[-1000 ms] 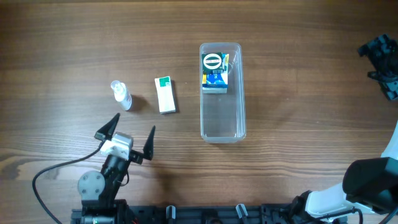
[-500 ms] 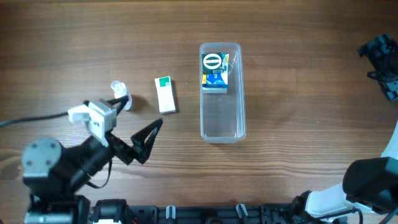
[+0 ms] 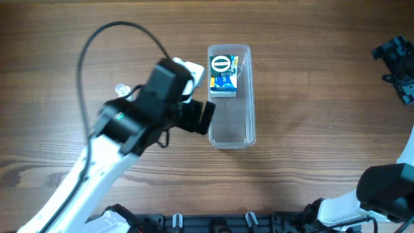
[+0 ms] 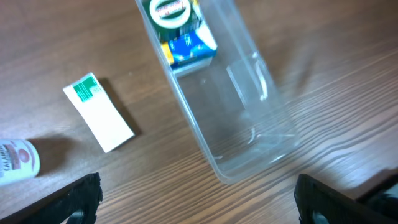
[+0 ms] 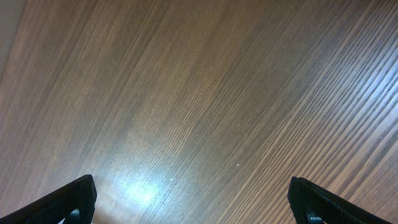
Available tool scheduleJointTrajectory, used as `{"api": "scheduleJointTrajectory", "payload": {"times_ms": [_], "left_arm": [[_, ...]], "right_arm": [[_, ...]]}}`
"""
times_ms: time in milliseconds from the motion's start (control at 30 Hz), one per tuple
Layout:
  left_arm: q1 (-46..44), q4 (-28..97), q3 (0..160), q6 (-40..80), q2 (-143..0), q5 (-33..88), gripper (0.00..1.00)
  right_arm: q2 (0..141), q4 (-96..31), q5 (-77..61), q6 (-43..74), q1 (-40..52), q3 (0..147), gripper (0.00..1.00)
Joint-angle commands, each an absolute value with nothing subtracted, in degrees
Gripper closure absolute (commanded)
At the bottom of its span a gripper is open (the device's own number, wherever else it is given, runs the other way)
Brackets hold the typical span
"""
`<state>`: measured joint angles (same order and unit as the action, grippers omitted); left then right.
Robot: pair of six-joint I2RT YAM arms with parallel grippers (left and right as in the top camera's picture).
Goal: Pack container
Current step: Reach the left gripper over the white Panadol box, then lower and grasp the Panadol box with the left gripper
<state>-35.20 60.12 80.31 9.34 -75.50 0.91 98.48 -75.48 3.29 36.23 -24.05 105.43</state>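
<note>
The container lies just right of the middle of the overhead frame, its long side running from top to bottom on the wooden surface. At its upper end sits a blue and yellow box with a round white and green label on top. The lower part of the tub shows only its clear floor.

The left arm reaches in from the lower left of the overhead frame and covers the area just left of the tub. The left pincer is wide open and holds nothing: in the left wrist view its two dark fingertips stand at the lower corners of the frame. That view looks down on the tub, which runs from the top centre toward the lower right. A white box with a green patch lies flat to its left, apart from it. A small bottle with red lettering lies at the left edge.

A black cable loops over the upper left of the overhead frame.

The right pincer is also wide open and empty, with bare wood grain under it. That arm sits at the far right edge, well apart from the tub.
</note>
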Motion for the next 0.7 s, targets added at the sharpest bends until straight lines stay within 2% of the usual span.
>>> {"api": "scheduleJointTrajectory", "payload": {"times_ms": [0, 67, 167, 300, 667], "left_arm": [[-32.6, 59.5, 81.4, 28.8, -83.0, -9.9, 0.00], [-28.2, 59.4, 81.4, 33.1, -86.3, -9.6, 0.00], [-25.0, 58.7, 81.4, 33.5, -89.2, -7.7, 0.00], [-24.9, 59.2, 81.4, 31.6, -90.7, -6.6, 0.00], [-20.3, 54.8, 81.4, 32.5, -108.4, -3.8, 0.00]], "right_arm": [[99.3, -75.4, 4.3, 37.1, -24.0, 105.3, 0.00], [99.3, -75.4, 4.3, 37.1, -24.0, 105.3, 0.00], [99.3, -75.4, 4.3, 37.1, -24.0, 105.3, 0.00], [99.3, -75.4, 4.3, 37.1, -24.0, 105.3, 0.00], [99.3, -75.4, 4.3, 37.1, -24.0, 105.3, 0.00]]}}
